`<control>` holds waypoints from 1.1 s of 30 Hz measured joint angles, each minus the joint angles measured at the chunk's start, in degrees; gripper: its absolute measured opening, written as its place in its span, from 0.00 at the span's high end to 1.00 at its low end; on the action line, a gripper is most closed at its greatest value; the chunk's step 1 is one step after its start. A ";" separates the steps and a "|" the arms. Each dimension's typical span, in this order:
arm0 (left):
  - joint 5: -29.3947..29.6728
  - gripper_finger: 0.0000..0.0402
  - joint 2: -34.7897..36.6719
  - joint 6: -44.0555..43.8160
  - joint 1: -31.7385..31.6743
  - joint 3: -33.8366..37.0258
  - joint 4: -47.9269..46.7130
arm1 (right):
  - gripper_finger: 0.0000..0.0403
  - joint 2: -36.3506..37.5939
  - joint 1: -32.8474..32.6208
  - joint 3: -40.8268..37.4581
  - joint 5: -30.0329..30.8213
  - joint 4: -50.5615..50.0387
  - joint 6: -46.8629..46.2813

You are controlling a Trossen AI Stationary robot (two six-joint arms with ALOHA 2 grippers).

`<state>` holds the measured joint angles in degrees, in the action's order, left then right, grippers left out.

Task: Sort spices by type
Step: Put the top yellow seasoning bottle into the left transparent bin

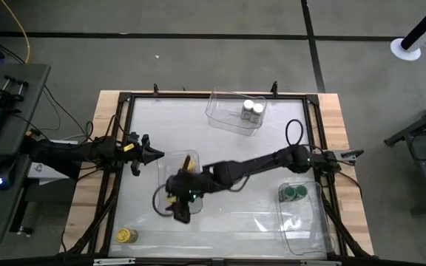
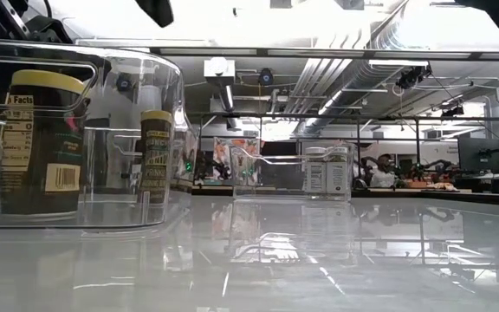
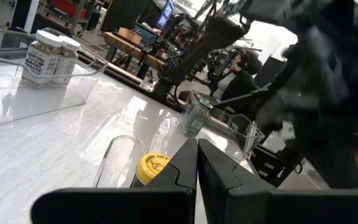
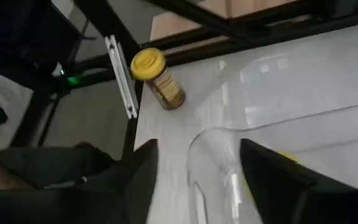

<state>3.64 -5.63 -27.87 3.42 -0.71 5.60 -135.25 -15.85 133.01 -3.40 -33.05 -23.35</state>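
The right gripper [image 1: 181, 212], fingers half open and empty, hovers over the rim of the clear bin [image 1: 170, 171] at table centre, with a loose yellow-lidded jar [image 4: 156, 77] standing near the table's corner. The left gripper [image 3: 197, 163], pinched shut, waits beside that bin. The jar looks light, rigid and smooth-sided, so a grip across its body below the lid seems best. The bin's contents are mostly hidden by the arm.

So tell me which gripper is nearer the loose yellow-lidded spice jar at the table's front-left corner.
Right. The right gripper hangs over the central clear bin's near end, a short way from the yellow-lidded jar. The left gripper waits farther back, beside that bin's back-left corner.
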 joint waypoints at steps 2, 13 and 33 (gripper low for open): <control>-0.02 1.00 0.02 0.01 0.00 0.00 -0.04 | 0.59 -1.49 -1.35 0.00 1.35 2.12 1.32; -0.02 1.00 -0.11 0.01 0.00 -0.02 -0.14 | 0.99 -6.16 -4.27 -0.02 16.30 7.67 6.28; -0.01 1.00 -0.15 0.01 0.00 0.00 -0.08 | 1.00 -9.30 -3.65 -0.04 21.13 9.23 0.87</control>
<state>3.63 -5.78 -27.86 3.42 -0.71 5.52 -144.55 -19.50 132.97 17.73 -23.82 -22.49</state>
